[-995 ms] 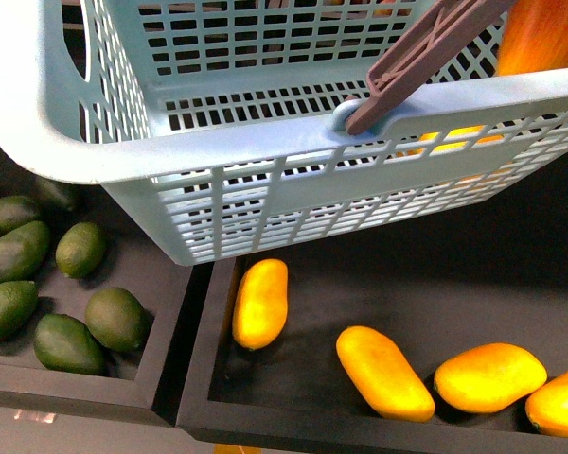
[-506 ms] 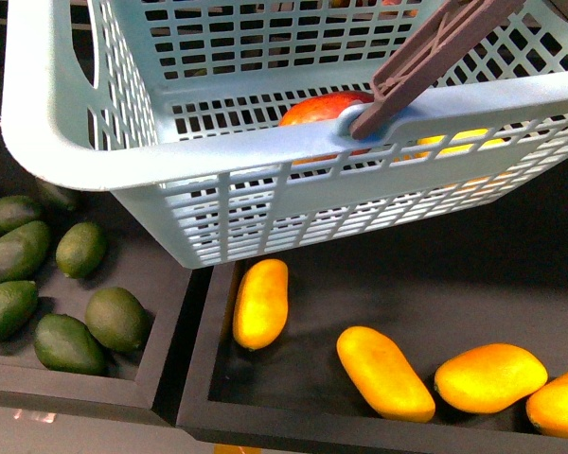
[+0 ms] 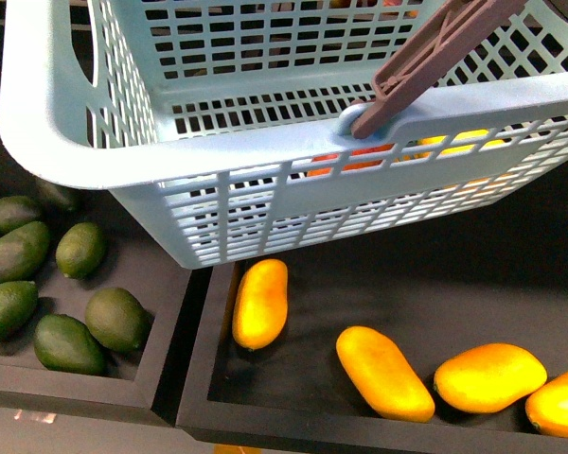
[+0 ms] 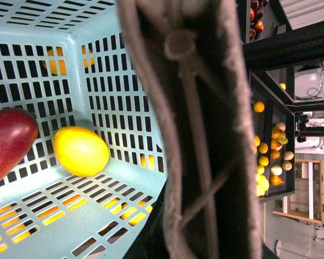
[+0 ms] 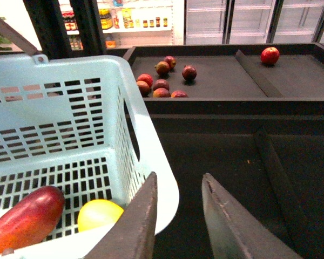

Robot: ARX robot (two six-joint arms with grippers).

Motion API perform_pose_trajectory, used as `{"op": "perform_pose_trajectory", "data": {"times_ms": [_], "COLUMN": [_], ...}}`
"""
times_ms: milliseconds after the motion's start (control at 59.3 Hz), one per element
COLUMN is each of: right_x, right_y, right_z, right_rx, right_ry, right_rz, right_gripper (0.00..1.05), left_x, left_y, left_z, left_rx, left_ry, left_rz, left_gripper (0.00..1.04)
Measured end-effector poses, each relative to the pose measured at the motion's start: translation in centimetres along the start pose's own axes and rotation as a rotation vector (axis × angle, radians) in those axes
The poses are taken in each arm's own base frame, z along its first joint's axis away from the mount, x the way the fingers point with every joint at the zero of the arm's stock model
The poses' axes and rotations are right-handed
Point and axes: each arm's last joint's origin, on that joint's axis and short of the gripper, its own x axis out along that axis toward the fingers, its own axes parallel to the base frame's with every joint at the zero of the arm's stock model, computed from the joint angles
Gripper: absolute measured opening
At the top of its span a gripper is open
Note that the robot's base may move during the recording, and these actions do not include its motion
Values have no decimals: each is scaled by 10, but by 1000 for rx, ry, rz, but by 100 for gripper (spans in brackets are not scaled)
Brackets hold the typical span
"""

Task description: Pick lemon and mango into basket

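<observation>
Furthest left, dark green oval fruits [image 3: 66,284] lie in a black tray below the basket's [image 3: 95,151] left corner. Then comes the aqua basket itself, hanging above the trays with its brown handle [image 3: 426,57] raised, and to the right long yellow-orange mangoes [image 3: 383,371] sit in the tray under its right side. The left wrist view looks inside the basket: the red mango [image 4: 8,140] and the lemon [image 4: 81,151] lie on the basket floor, just beside each other. The handle fills that picture so closely that we cannot tell how the left gripper's fingers stand. Over on the right, the right gripper [image 5: 179,177] hangs just outside the basket rim, fingers parted and holding nothing. We judge both fruits delivered, so the job now is a tidy finish: hold the basket level so nothing rolls, and draw the right gripper away from the rim without clipping it. The front view gives only slivers of red-orange and yellow through the basket slots, while both wrist views show the fruit outright. Both wrist views show the dark red apples [image 5: 162,81] on a shelf beyond the basket, and the front and left wrist views show the trays beneath it.
</observation>
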Motion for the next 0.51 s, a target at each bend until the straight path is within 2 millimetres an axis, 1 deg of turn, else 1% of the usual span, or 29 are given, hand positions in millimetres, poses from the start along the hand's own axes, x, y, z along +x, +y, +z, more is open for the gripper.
{"op": "perform_pose_trajectory", "data": {"times_ms": [101,135,506], "right_x": [-8,-11,-34], "right_y": [0,0,-1], "right_z": [-5,-8,-26], "right_rx": [-7,-11,-16], "right_ry": [-8,-11,-8], "right_rz": [-1,-1,-1], "right_gripper": [9,2,2], "left_x": [0,0,0], "left_y": [0,0,0], "left_z": [0,0,0], "left_rx": [3,2,1], "left_ry": [-2,-1,1], "left_rz": [1,0,-1], "left_gripper": [5,5,5]}}
